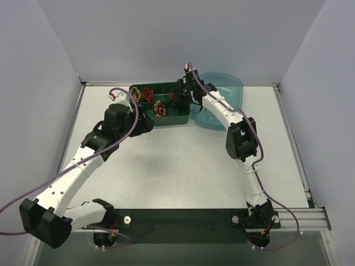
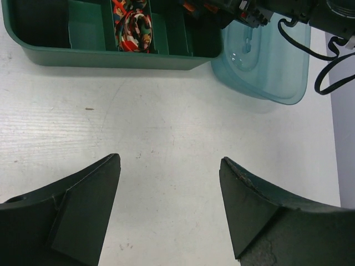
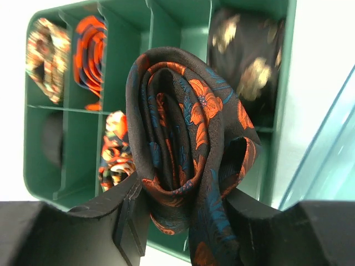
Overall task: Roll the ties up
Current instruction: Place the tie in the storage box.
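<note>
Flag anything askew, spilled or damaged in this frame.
Only the black floral tie held in the right gripper: its coil is loose and lopsided, with an end hanging below the jaws. Nothing else stands out.

White table [image 1: 183,160] carries a green divided tray [image 1: 175,121] beside a blue tub [image 1: 230,87]

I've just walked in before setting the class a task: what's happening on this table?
The right gripper is shut on a rolled black tie with orange flowers, holding it at the green divided tray. Several compartments already hold coiled ties, among them a gold-black coil and a red coil. The left gripper hangs open and empty above the table, near the tray and a blue tub.
</note>
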### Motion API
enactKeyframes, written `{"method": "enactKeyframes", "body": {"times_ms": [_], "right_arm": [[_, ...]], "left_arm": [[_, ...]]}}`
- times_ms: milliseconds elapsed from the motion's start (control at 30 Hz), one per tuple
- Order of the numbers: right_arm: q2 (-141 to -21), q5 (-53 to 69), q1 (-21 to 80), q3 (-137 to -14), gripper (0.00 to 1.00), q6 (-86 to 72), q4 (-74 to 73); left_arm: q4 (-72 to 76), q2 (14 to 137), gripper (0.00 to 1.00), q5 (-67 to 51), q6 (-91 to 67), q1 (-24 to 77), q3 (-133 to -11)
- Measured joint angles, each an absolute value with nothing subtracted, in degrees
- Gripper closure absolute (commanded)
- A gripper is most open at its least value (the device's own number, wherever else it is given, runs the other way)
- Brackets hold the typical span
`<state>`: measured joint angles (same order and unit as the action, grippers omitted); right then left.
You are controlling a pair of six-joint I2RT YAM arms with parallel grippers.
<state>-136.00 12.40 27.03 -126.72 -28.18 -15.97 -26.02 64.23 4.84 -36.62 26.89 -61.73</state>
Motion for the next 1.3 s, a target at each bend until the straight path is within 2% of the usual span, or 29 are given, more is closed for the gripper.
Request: {"method": "enactKeyframes", "body": {"times_ms": [567, 767, 1000, 1300], "right_arm": [[-135.2, -5.7, 34.8, -118.2, 1.0, -27.3, -11.5], [-134.1, -10.6, 36.2, -115.5, 1.0, -26.9, -10.2], [-132.9, -10.7, 36.6, -113.9, 1.0, -26.5, -11.2], [-124.3, -10.6, 37.6, -102.0, 1.0, -25.2, -13.8]], "left_arm": [[-28.2, 76.0, 0.38, 5.5, -36.6, 22.5, -67.0], [-26.0, 80.1, 0.41, 4.3, -36.6, 19.5, -68.7], [-24.5, 86.1, 0.43, 3.2, -36.1, 17.1, -72.1], [-22.9, 88.4, 0.43, 2.7, -35.1, 16.9, -72.3]]}}
